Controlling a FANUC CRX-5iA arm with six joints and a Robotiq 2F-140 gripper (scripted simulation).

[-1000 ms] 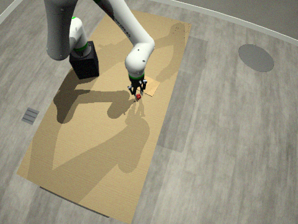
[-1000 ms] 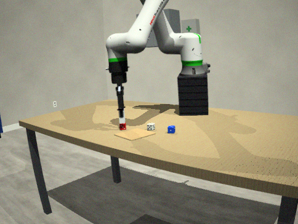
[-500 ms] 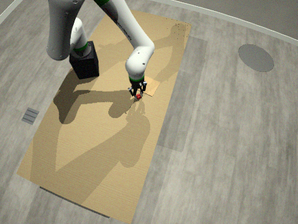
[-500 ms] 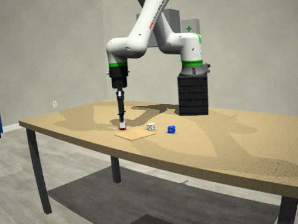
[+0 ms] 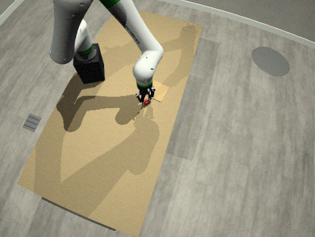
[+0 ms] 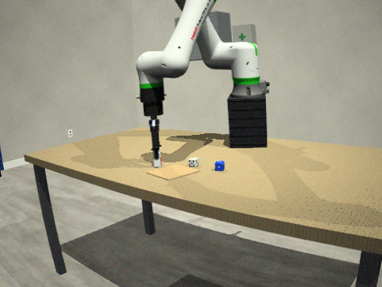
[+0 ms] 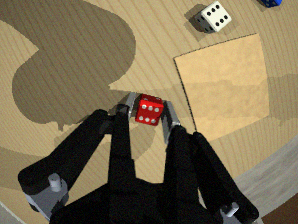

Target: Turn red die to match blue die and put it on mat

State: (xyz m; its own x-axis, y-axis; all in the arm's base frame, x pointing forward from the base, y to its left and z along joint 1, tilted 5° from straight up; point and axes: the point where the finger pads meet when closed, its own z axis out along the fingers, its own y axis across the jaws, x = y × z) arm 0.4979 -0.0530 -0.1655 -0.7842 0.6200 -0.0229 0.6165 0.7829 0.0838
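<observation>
Fingers (image 5: 146, 101) (image 6: 157, 162) stand apart around the red die (image 5: 146, 102) (image 7: 149, 110); it's still off the mat (image 5: 160, 92) (image 6: 174, 172) (image 7: 227, 90), at wrist-view two o'clock.

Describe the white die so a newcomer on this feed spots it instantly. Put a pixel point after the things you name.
On the wooden table (image 5: 104, 143) (image 6: 252, 173) (image 7: 150, 50), find the thin square mat (image 5: 161, 90) (image 6: 174, 172) (image 7: 225, 85). Just off its edge sits a small cube, the white die (image 6: 193, 162) (image 7: 214, 19). Its white body and black dots set it apart from the red die (image 5: 146, 102) (image 7: 149, 111) and blue die (image 6: 219, 165) (image 7: 271, 2).
</observation>
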